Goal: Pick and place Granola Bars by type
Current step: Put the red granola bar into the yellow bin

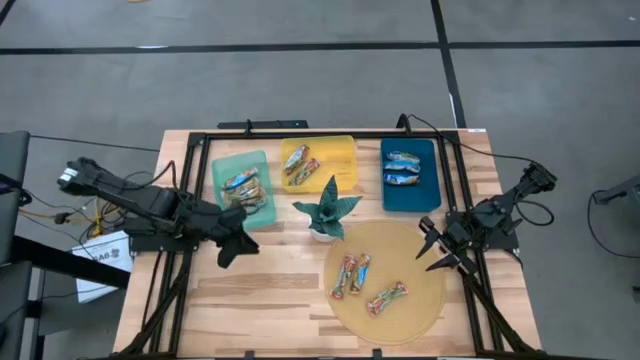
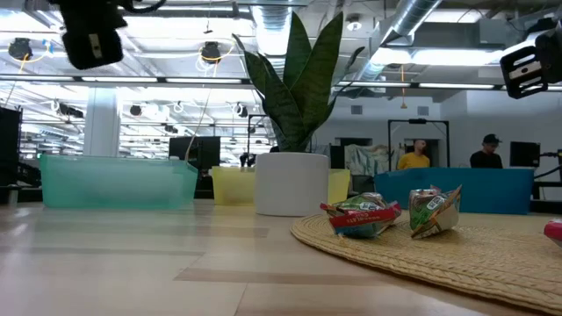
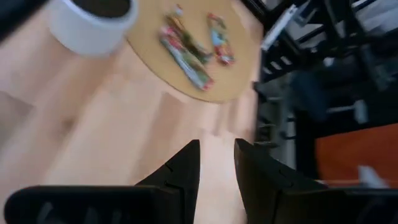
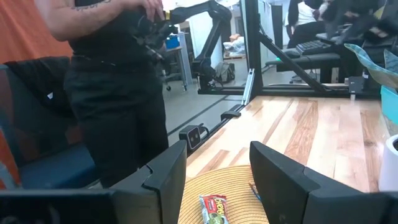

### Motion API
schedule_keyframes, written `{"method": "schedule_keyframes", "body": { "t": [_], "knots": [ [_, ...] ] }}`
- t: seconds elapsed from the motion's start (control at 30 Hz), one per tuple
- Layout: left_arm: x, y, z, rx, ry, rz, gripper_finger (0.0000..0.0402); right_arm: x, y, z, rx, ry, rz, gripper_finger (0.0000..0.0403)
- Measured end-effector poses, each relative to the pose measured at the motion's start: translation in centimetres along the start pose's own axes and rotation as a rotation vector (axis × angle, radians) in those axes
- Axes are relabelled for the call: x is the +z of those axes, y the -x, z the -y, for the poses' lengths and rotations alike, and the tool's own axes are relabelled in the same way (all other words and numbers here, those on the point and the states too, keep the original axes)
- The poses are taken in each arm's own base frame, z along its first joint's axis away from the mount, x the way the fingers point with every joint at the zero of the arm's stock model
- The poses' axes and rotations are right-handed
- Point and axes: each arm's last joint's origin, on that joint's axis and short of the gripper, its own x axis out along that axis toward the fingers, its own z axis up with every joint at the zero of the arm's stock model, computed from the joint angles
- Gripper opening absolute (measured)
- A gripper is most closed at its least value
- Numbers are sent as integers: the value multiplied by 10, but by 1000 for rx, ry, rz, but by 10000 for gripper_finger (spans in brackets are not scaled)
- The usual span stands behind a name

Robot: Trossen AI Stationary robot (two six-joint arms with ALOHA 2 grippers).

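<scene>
Beside right gripper [image 1: 436, 246], matted Granola Bars [image 1: 366, 282]

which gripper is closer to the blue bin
Right. The right gripper hangs open just below the blue bin, at the round mat's edge; the left gripper is across the table, beyond the plant.

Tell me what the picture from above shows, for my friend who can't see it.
Three granola bars lie on a round woven mat; more sit in green, yellow and blue trays behind a potted plant.
</scene>
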Motion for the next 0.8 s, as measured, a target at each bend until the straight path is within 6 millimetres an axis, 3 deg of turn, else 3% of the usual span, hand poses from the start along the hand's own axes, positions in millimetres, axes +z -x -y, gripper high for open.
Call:
{"method": "schedule_keyframes", "body": {
  "t": [0.27,0.47,0.8],
  "knots": [
    [1,-19,12,-89,231,-13,91,0,0,0,0,0,0,169],
    [1,-52,14,-32,337,41,101,0,0,0,-1,0,1,169],
    [18,-119,42,53,346,36,185,0,0,0,0,0,1,169]
  ]
}}
